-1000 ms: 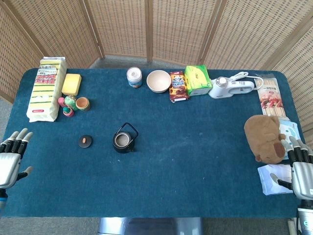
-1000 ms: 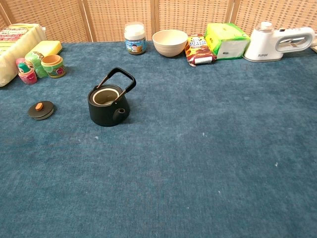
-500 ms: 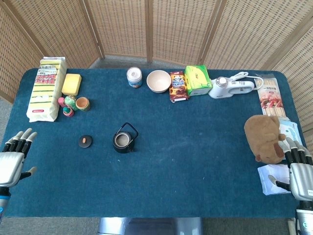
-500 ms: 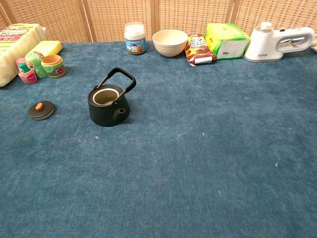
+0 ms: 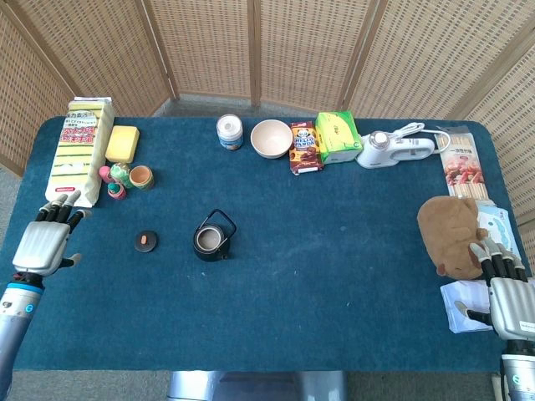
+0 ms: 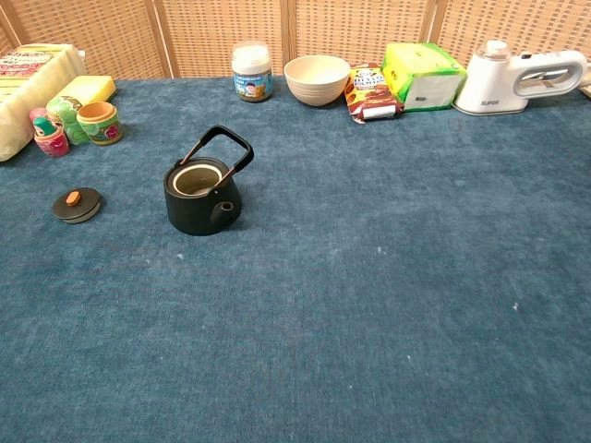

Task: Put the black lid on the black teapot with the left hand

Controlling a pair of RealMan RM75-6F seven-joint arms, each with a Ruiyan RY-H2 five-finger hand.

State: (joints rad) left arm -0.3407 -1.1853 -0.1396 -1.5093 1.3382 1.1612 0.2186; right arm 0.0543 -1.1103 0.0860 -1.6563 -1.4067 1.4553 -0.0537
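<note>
The black teapot stands uncovered near the middle-left of the blue table, its handle upright. The black lid, with an orange knob, lies flat on the cloth to the teapot's left. My left hand hovers at the table's left edge, fingers spread and empty, well to the left of the lid. At the right front corner my right hand is open with nothing in it. Neither hand shows in the chest view.
Sponge pack, yellow sponge and nesting dolls sit behind the lid. Along the back stand a jar, bowl, snack boxes and a white appliance. A plush bear and tissue pack lie by my right hand.
My left hand has sunk slightly from the front-left corner and moved forward and inward toward the lid. The right hand has sunk slightly. Lid and teapot are unmoved.
</note>
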